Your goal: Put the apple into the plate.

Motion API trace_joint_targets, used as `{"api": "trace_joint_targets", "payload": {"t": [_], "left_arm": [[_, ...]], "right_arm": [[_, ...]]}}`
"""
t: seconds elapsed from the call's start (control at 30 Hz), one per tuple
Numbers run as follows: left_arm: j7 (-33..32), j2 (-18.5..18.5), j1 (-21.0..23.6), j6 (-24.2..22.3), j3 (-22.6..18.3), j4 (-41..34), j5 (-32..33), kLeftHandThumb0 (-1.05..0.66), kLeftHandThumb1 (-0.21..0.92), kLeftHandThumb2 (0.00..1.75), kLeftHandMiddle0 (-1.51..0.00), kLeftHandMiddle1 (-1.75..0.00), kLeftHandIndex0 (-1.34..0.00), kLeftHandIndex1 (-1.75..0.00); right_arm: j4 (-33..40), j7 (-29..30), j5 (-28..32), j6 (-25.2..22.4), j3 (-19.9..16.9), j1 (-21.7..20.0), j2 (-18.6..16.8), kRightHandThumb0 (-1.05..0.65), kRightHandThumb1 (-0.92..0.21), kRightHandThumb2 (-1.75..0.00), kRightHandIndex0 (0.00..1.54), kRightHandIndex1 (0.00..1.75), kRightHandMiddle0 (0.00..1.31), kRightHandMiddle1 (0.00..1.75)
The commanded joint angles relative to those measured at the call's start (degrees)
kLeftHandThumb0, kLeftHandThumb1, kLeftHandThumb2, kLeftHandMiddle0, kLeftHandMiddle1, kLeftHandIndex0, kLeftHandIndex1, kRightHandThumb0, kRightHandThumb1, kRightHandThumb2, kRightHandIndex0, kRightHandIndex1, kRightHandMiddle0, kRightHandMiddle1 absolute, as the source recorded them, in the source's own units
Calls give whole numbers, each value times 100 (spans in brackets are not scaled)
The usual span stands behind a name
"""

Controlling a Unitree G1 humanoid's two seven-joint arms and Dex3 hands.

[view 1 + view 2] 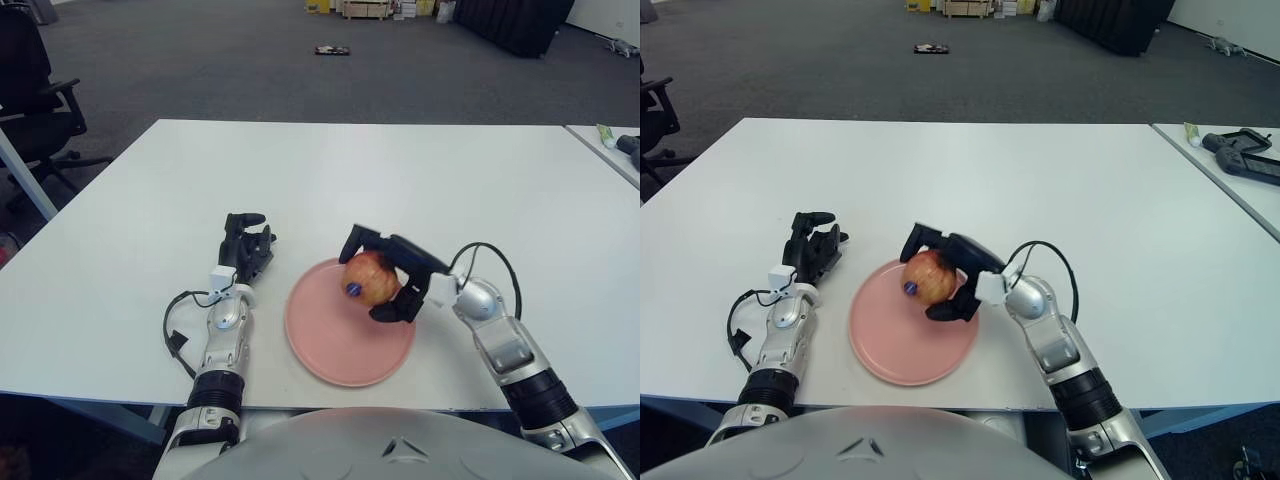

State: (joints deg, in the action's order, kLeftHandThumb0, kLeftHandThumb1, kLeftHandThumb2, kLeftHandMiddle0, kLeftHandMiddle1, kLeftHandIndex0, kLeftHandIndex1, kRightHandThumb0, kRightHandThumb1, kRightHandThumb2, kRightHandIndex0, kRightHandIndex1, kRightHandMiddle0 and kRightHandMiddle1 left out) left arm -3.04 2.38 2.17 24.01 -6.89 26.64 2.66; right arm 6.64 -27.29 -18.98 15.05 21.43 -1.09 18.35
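The pink plate (335, 350) lies bare across its near and left parts, with only the apple (368, 278) in the right hand (392, 282) over its far right rim. The left hand (245, 250) shows just left of the plate. The white tabletop (360, 170) beyond them is open.

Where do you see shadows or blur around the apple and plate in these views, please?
Left eye view: soft, even light; the right hand holding the apple casts only a faint shadow on the pink plate. Right eye view: the same, everything sharp, no glare on the white table.
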Motion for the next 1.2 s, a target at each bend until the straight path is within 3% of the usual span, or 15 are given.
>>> {"api": "trace_joint_targets", "payload": {"t": [0.0, 0.5, 0.97, 1.1, 1.17], "left_arm": [[16, 7, -6, -103, -11, -26, 53, -35, 92, 52, -40, -155, -20, -175], [24, -30, -7, -50, 9, -6, 34, -35, 92, 53, -39, -157, -20, -175], [18, -21, 3, -31, -5, 16, 63, -35, 92, 53, -39, -156, -20, -175], [-1, -9, 2, -23, -8, 17, 58, -35, 92, 52, -40, -153, -20, -175], [-10, -3, 0, -21, -9, 13, 54, -35, 92, 52, -40, -152, -20, -175]], "right_arm": [[18, 102, -406, -13, 100, -133, 131, -49, -26, -139, 122, 175, 65, 175], [110, 291, -1577, -255, 462, -252, 159, -48, -27, -137, 120, 175, 64, 175], [118, 568, -2072, -427, 619, -212, 142, -48, -30, -134, 112, 175, 62, 175], [108, 672, -2138, -381, 631, -164, 180, -44, -42, -118, 100, 175, 52, 175], [107, 702, -2125, -380, 624, -124, 198, -23, -40, -118, 80, 175, 51, 162]]}}
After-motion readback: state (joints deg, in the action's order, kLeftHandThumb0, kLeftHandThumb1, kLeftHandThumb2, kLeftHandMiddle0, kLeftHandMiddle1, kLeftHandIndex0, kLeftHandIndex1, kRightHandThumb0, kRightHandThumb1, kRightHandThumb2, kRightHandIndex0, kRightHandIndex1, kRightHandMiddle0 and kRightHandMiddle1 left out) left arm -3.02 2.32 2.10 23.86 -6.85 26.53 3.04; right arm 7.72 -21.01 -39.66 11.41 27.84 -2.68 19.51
